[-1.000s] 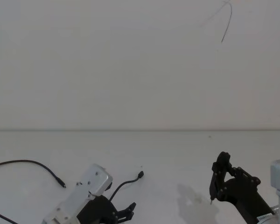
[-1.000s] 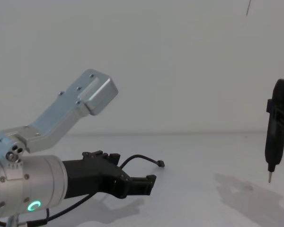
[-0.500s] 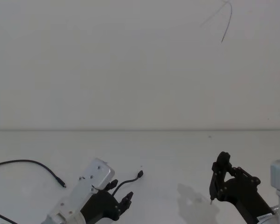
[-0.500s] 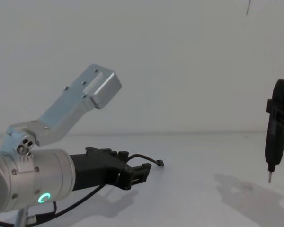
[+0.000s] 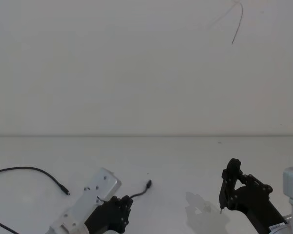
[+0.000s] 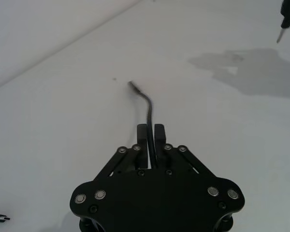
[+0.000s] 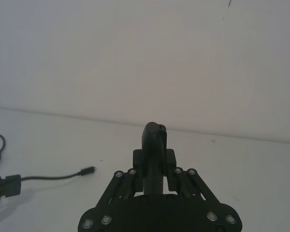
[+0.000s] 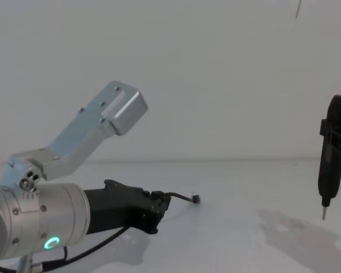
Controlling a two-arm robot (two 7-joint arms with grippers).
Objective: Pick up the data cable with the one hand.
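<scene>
The data cable (image 6: 148, 104) is a thin black lead with a small plug (image 5: 148, 184) at its tip. My left gripper (image 6: 150, 140), the chunky black one on the silver arm with the green ring, is shut on the cable a short way behind the plug. It sits low at the near left of the table (image 5: 121, 204) (image 8: 158, 206). The plug end sticks out past the fingers, curving just over the table (image 8: 195, 199). The cable's length trails back under the left arm (image 8: 96, 247). My right gripper (image 8: 331, 145) hangs still at the near right (image 5: 230, 184), fingers shut on a slender black tool with a pale tip.
Another black cable end (image 5: 64, 191) lies on the white table (image 5: 185, 156) at the far left, arcing in from the edge. A plain white wall rises behind, with a thin dark line (image 5: 237, 24) at its upper right. The right gripper's shadow (image 8: 295, 230) falls on the table.
My left gripper's fingers were open beside the cable a second ago. They have since turned and shut on it, and the plug end has shifted slightly. The right arm has not moved.
</scene>
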